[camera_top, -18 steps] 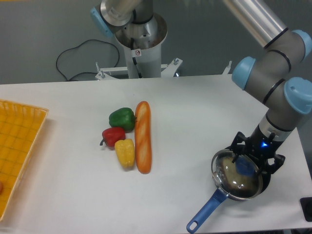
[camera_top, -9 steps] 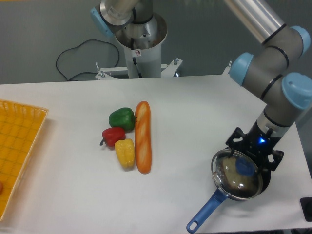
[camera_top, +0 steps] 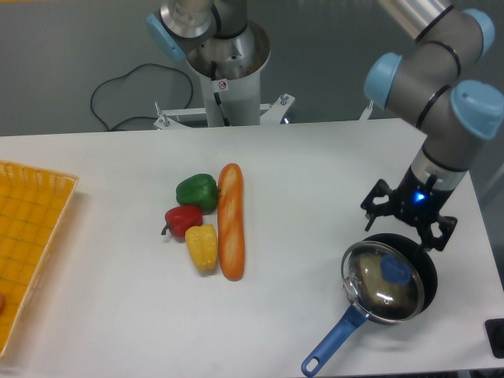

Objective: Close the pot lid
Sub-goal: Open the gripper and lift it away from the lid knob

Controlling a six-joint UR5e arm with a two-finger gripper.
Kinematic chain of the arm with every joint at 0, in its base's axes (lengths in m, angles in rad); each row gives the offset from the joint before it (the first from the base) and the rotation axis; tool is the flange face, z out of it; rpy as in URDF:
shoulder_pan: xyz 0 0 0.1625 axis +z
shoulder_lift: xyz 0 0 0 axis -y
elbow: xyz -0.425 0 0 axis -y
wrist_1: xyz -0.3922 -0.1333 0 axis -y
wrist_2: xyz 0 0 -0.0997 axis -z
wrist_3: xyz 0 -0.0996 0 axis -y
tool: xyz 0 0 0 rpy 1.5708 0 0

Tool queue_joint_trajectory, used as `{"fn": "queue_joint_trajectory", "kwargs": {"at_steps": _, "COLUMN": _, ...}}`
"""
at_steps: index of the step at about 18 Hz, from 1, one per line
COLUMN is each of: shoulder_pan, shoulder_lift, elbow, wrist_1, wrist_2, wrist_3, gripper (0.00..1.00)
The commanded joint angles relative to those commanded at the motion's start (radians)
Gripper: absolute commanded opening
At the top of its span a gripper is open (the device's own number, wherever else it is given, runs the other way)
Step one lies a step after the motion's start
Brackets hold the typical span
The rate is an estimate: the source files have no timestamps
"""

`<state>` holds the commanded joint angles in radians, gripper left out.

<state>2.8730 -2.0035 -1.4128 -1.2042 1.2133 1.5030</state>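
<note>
The black pot (camera_top: 426, 266) with its long blue handle (camera_top: 334, 342) stands near the table's front right corner. The glass lid (camera_top: 379, 285) with a blue knob (camera_top: 396, 270) lies on the pot, shifted a little to the left, so a strip of the pot's dark rim shows on the right. My gripper (camera_top: 409, 220) hangs just above and behind the pot. Its black fingers (camera_top: 375, 200) are spread apart and hold nothing. It is clear of the knob.
A baguette (camera_top: 231, 221) lies mid-table with a green pepper (camera_top: 196, 190), a red pepper (camera_top: 183, 219) and a yellow pepper (camera_top: 202, 246) at its left. An orange basket (camera_top: 24, 244) sits at the left edge. The arm's base (camera_top: 224, 67) stands behind the table.
The gripper was low around the lid's knob; it has risen and moved back from it, leaving the lid resting on the pot. The pot and lid have not moved.
</note>
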Motion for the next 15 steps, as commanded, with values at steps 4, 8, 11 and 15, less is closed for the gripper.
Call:
{"fn": "queue_joint_trajectory", "kwargs": {"at_steps": 4, "shoulder_pan": 0.035, "shoulder_lift": 0.025, "elbow": -0.002, "wrist_1": -0.037, "wrist_2": 0.031, "wrist_3": 0.112, "gripper": 1.00}}
{"fn": "queue_joint_trajectory", "kwargs": {"at_steps": 8, "shoulder_pan": 0.037, "shoulder_lift": 0.037, "elbow": -0.006, "wrist_1": -0.028, "wrist_2": 0.158, "wrist_3": 0.264, "gripper": 1.00}}
{"fn": "queue_joint_trajectory", "kwargs": {"at_steps": 11, "shoulder_pan": 0.037, "shoulder_lift": 0.034, "elbow": -0.006, "wrist_1": -0.025, "wrist_2": 0.274, "wrist_3": 0.356, "gripper": 1.00}}
{"fn": "queue_joint_trajectory", "kwargs": {"at_steps": 15, "shoulder_pan": 0.037, "shoulder_lift": 0.029, "elbow": -0.005, "wrist_1": -0.026, "wrist_2": 0.344, "wrist_3": 0.398, "gripper": 1.00}}
